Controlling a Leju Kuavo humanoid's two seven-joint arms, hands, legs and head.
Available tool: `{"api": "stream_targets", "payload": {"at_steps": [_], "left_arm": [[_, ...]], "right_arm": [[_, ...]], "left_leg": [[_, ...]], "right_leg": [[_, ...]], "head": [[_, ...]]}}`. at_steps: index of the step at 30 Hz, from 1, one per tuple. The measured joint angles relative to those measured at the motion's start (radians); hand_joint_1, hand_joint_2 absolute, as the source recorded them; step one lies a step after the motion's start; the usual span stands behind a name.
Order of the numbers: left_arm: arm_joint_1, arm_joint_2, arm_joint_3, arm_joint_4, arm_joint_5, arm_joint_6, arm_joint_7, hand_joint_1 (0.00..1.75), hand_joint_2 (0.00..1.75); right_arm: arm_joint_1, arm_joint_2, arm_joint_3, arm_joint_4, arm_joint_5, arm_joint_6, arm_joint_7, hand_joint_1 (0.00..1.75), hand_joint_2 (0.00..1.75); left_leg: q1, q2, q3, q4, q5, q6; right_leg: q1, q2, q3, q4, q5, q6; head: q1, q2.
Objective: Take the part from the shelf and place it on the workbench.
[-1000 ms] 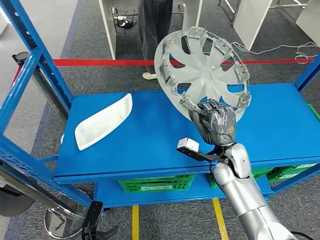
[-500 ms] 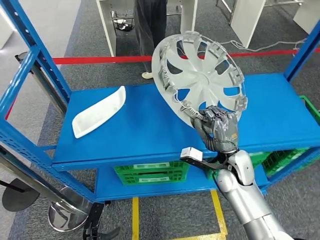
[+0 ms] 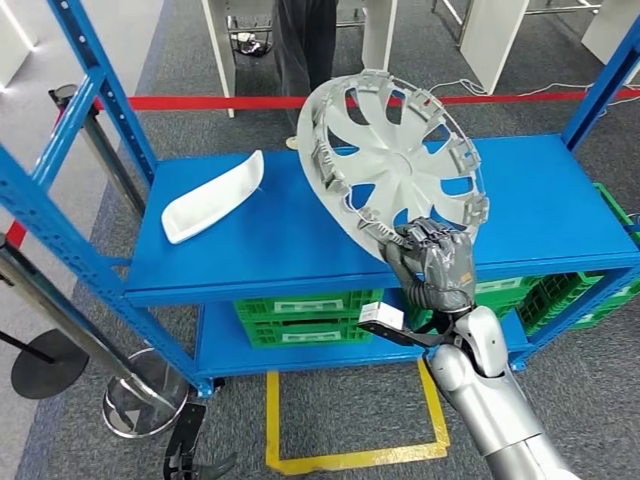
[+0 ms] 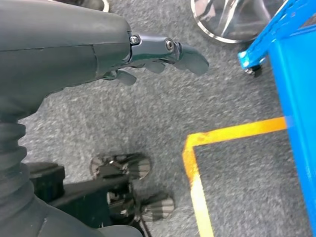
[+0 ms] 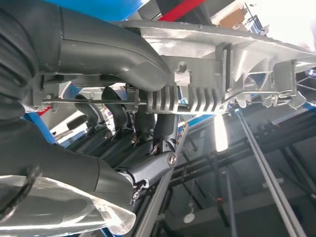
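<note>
The right hand [image 3: 434,262] holds a silver wheel cover [image 3: 389,160] by its lower rim. The fingers [image 3: 423,240] are closed around the edge, and the cover stands tilted above the hand, with its ribbed inner side and clips toward the camera. It is lifted above the top board of the blue shelf [image 3: 302,240] and does not touch it. In the right wrist view the thumb [image 5: 111,52] presses on one side of the rim [image 5: 209,64] and the darker fingers [image 5: 149,138] wrap the other side, so the grip is firm.

On the shelf board, well apart from the cover, lies a white curved plastic part [image 3: 213,196]. Under the board, green crates [image 3: 302,325] sit on the lower level. The floor is grey carpet with a yellow tape rectangle [image 3: 355,455] in front of the shelf, and a red barrier belt is stretched above the floor behind it. A person's legs [image 3: 306,45] stand behind the shelf, near white table legs.

The left wrist view looks down at the carpet. There the left hand [image 4: 111,54] hangs with nothing in it, its fingers [image 4: 186,52] stretched out and slightly apart, near a corner of the yellow tape and a blue shelf post [image 4: 275,34]. A round metal base [image 4: 231,17] stands beside that post.
</note>
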Motion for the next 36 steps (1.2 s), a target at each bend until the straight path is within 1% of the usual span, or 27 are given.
{"api": "stream_targets", "payload": {"at_steps": [1,3,4,5,6,7,8,10,11,13,14,15,16,18,19,20,21,23,25,26,27,29,31,33,34,35,36], "left_arm": [[-0.001,-0.002,0.0,0.0,0.0,0.0,0.0,0.0,1.75],[-0.001,-0.003,0.0,0.001,0.0,0.0,0.0,0.0,1.75],[-0.001,-0.003,0.0,0.002,0.0,0.0,0.0,0.0,1.75],[-0.001,-0.004,0.0,0.003,0.0,0.0,0.0,0.0,1.75],[-0.001,-0.004,0.0,0.004,0.0,0.0,0.0,0.0,1.75],[-0.001,-0.005,0.0,0.005,0.0,-0.001,0.0,0.0,1.75],[-0.001,-0.005,0.0,0.005,0.0,-0.001,0.0,0.0,1.75],[-0.002,-0.004,0.0,0.006,0.0,-0.002,0.0,0.0,1.75],[-0.002,-0.004,0.0,0.006,0.0,-0.002,0.0,0.0,1.75],[0.0,-0.004,0.0,0.007,0.0,-0.002,0.0,0.0,1.75],[0.002,-0.004,0.0,0.007,0.0,-0.002,0.0,0.0,1.75],[0.004,-0.004,0.0,0.008,0.0,-0.002,0.0,0.0,1.75],[0.005,-0.004,0.0,0.008,0.0,-0.002,0.0,0.0,1.75],[0.006,-0.004,0.0,0.009,0.0,-0.002,0.0,0.0,1.75],[0.005,-0.004,0.0,0.009,0.0,-0.003,0.0,0.0,1.75],[0.005,-0.004,0.0,0.009,0.0,-0.003,0.0,0.0,1.75],[0.005,-0.004,0.0,0.009,0.0,-0.004,0.0,0.0,1.75],[0.004,-0.004,0.0,0.009,0.0,-0.004,0.0,0.0,1.75],[0.002,-0.003,0.0,0.009,0.0,-0.003,0.0,0.0,1.75],[0.001,-0.002,0.0,0.009,0.0,-0.002,0.0,0.0,1.75],[0.001,-0.002,0.0,0.009,0.0,-0.001,0.0,0.0,1.75],[0.003,-0.002,0.0,0.009,0.0,0.002,0.0,0.0,1.75],[0.006,-0.004,0.001,0.009,0.002,0.006,0.001,0.0,1.75],[0.009,-0.006,0.001,0.009,0.005,0.009,0.002,0.0,1.75],[0.011,-0.007,0.001,0.009,0.008,0.009,0.002,0.0,1.75],[0.013,-0.008,0.002,0.009,0.01,0.009,0.003,0.0,1.75],[0.015,-0.008,0.002,0.009,0.013,0.008,0.002,0.0,1.75]], "right_arm": [[0.001,-0.003,0.0,0.0,0.001,0.0,0.0,1.75,1.75],[0.003,-0.006,0.0,0.0,0.003,0.0,0.0,1.75,1.75],[0.005,-0.008,0.0,0.0,0.004,0.0,0.0,1.75,1.75],[0.007,-0.008,0.0,0.0,0.004,0.001,0.0,1.75,1.75],[0.009,-0.009,0.0,0.0,0.004,0.001,0.001,1.75,1.75],[0.01,-0.01,0.0,0.0,0.004,0.001,0.001,1.75,1.75],[0.01,-0.01,-0.001,-0.001,0.004,0.002,0.001,1.75,1.75],[0.009,-0.01,-0.001,-0.006,0.005,0.002,0.002,1.75,1.75],[0.01,-0.011,0.0,-0.008,0.005,0.003,0.002,1.75,1.75],[0.012,-0.011,-0.001,-0.011,0.005,0.003,0.002,1.75,1.75],[0.013,-0.011,-0.001,-0.011,0.005,0.003,0.002,1.75,1.75],[0.013,-0.011,-0.001,-0.011,0.005,0.004,0.002,1.75,1.75],[0.013,-0.011,-0.001,-0.011,0.005,0.004,0.002,1.75,1.75],[0.013,-0.011,-0.001,-0.012,0.004,0.004,0.003,1.75,1.75],[0.014,-0.011,-0.001,-0.012,0.004,0.004,0.003,1.75,1.75],[0.015,-0.011,-0.001,-0.012,0.004,0.004,0.004,1.75,1.75],[0.016,-0.011,-0.002,-0.012,0.004,0.004,0.003,1.75,1.75],[0.017,-0.011,-0.002,-0.012,0.0,0.004,0.003,1.75,1.75],[0.017,-0.011,-0.002,-0.013,-0.008,0.004,0.002,1.75,1.75],[0.017,-0.011,-0.002,-0.014,-0.012,0.004,0.002,1.75,1.75],[0.017,-0.011,-0.002,-0.015,-0.016,0.005,0.002,1.75,1.75],[0.017,-0.011,-0.004,-0.018,-0.029,0.013,0.002,1.75,1.75],[0.015,-0.011,-0.009,-0.021,-0.048,0.024,0.002,1.75,1.75],[0.013,-0.011,-0.016,-0.021,-0.061,0.034,0.001,1.75,1.75],[0.013,-0.011,-0.019,-0.021,-0.065,0.037,0.0,1.75,1.75],[0.013,-0.011,-0.021,-0.02,-0.07,0.039,-0.001,1.75,1.75],[0.011,-0.011,-0.021,-0.018,-0.074,0.041,-0.003,1.75,1.75]], "left_leg": [[0.002,0.001,-0.012,-0.003,0.012,0.003],[0.002,0.002,-0.043,-0.001,0.034,0.006],[0.002,0.003,-0.058,0.0,0.046,0.005],[0.002,0.003,-0.074,0.001,0.057,0.004],[0.002,0.004,-0.089,0.002,0.067,0.002],[0.002,0.004,-0.102,0.005,0.077,-0.001],[0.001,0.003,-0.114,0.008,0.085,-0.005],[-0.002,0.003,-0.134,0.018,0.102,-0.015],[-0.002,0.003,-0.141,0.022,0.111,-0.019],[0.0,0.002,-0.152,0.024,0.126,-0.027],[0.002,0.002,-0.16,0.032,0.114,-0.032],[0.003,0.001,-0.171,0.056,0.083,-0.037],[0.005,0.001,-0.185,0.103,0.034,-0.042],[0.006,0.001,-0.213,0.242,-0.069,-0.047],[0.006,0.001,-0.217,0.302,-0.094,-0.046],[0.006,0.0,-0.209,0.333,-0.095,-0.042],[0.004,0.0,-0.185,0.328,-0.075,-0.036],[-0.004,-0.001,-0.092,0.222,-0.028,-0.018],[-0.013,-0.003,0.006,0.076,-0.031,0.001],[-0.017,-0.003,0.032,0.029,-0.043,0.006],[-0.02,-0.003,0.042,0.003,-0.05,0.009],[-0.018,-0.001,0.039,-0.019,-0.038,0.012],[-0.012,0.002,0.031,-0.033,-0.018,0.018],[-0.01,0.006,0.014,-0.03,-0.004,0.021],[-0.01,0.009,0.004,-0.028,0.002,0.021],[-0.01,0.013,-0.005,-0.024,0.006,0.02],[-0.009,0.019,-0.014,-0.02,0.01,0.018]], "right_leg": [[-0.001,0.001,-0.016,0.044,-0.046,0.004],[-0.002,0.0,-0.05,0.174,-0.133,0.011],[-0.003,0.0,-0.057,0.227,-0.149,0.014],[-0.004,0.0,-0.05,0.251,-0.142,0.016],[-0.006,-0.001,-0.025,0.24,-0.118,0.018],[-0.007,-0.001,0.017,0.193,-0.091,0.019],[-0.009,-0.001,0.073,0.123,-0.079,0.02],[-0.008,0.001,0.162,-0.007,-0.092,0.016],[-0.005,0.002,0.181,-0.039,-0.103,0.012],[-0.003,0.001,0.169,-0.049,-0.096,-0.004],[-0.003,0.0,0.159,-0.048,-0.088,-0.014],[-0.004,-0.002,0.147,-0.048,-0.077,-0.024],[-0.004,-0.003,0.135,-0.048,-0.066,-0.033],[-0.001,-0.004,0.107,-0.047,-0.043,-0.041],[0.002,-0.004,0.093,-0.046,-0.032,-0.041],[0.005,-0.004,0.079,-0.045,-0.022,-0.042],[0.008,-0.003,0.066,-0.044,-0.012,-0.043],[0.012,-0.002,0.046,-0.041,0.004,-0.042],[0.014,-0.003,0.034,-0.04,0.02,-0.037],[0.012,-0.004,0.03,-0.041,0.029,-0.032],[0.01,-0.005,0.025,-0.043,0.037,-0.027],[0.008,-0.005,0.014,-0.045,0.043,-0.017],[0.008,-0.002,-0.01,-0.002,-0.004,-0.007],[0.003,-0.001,-0.051,0.12,-0.088,0.004],[0.0,-0.001,-0.07,0.185,-0.114,0.009],[-0.002,-0.002,-0.078,0.229,-0.122,0.013],[-0.004,-0.003,-0.068,0.235,-0.11,0.017]], "head": [[0.001,0.0],[0.002,0.0],[0.002,0.0],[0.002,0.0],[0.002,0.0],[0.002,0.0],[0.002,0.0],[0.002,0.0],[0.002,0.0],[0.003,0.0],[0.002,0.0],[0.001,0.0],[0.0,0.0],[-0.002,0.0],[-0.003,0.0],[-0.002,0.0],[-0.002,0.0],[-0.002,0.0],[-0.002,0.0],[-0.002,0.0],[-0.002,0.0],[-0.003,0.0],[0.0,0.0],[0.002,0.0],[0.003,0.0],[0.003,0.0],[0.003,0.0]]}}
